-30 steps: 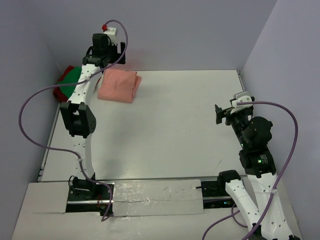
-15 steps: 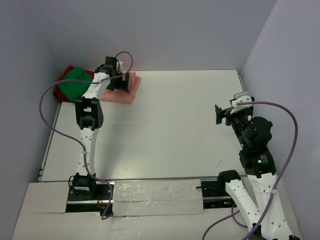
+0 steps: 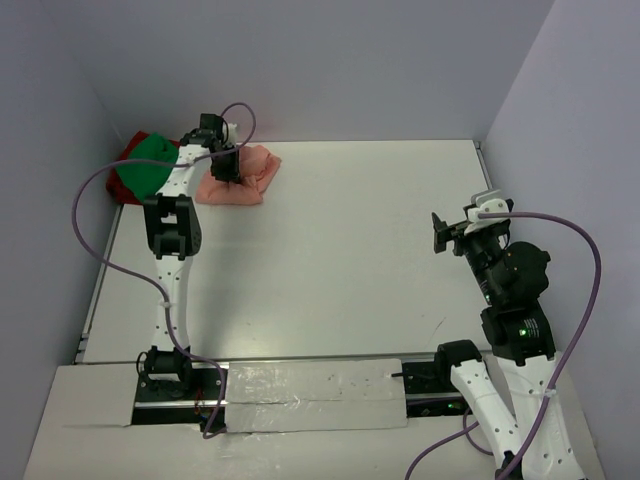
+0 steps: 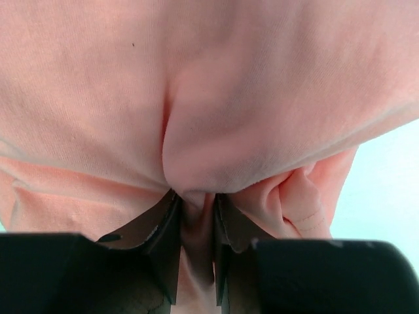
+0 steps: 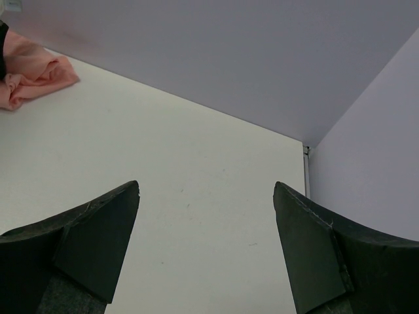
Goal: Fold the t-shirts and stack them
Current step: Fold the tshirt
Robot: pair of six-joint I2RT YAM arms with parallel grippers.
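The salmon-pink t-shirt [image 3: 250, 172] lies bunched at the table's far left. My left gripper [image 3: 222, 165] is down on its left part, shut on a pinched fold of pink cloth [image 4: 216, 131]; in the left wrist view the dark fingers of the gripper [image 4: 194, 196] squeeze the fold between them. Left of it, in the far corner, the bright green t-shirt [image 3: 150, 165] lies on the dark red one [image 3: 124, 189]. My right gripper [image 3: 440, 232] hovers open at the right side, far from the shirts, with nothing between the fingers of the gripper [image 5: 206, 190]. The pink shirt [image 5: 29, 69] shows far off in the right wrist view.
Grey walls close the table [image 3: 350, 260] at the back and both sides. The left arm's purple cable [image 3: 90, 210] loops out over the left edge. A taped strip [image 3: 310, 385] runs along the near edge between the arm bases.
My left gripper came down from above the far-left corner onto the pink shirt and shut on a fold of it; the shirt is now bunched. The right arm barely shifted.
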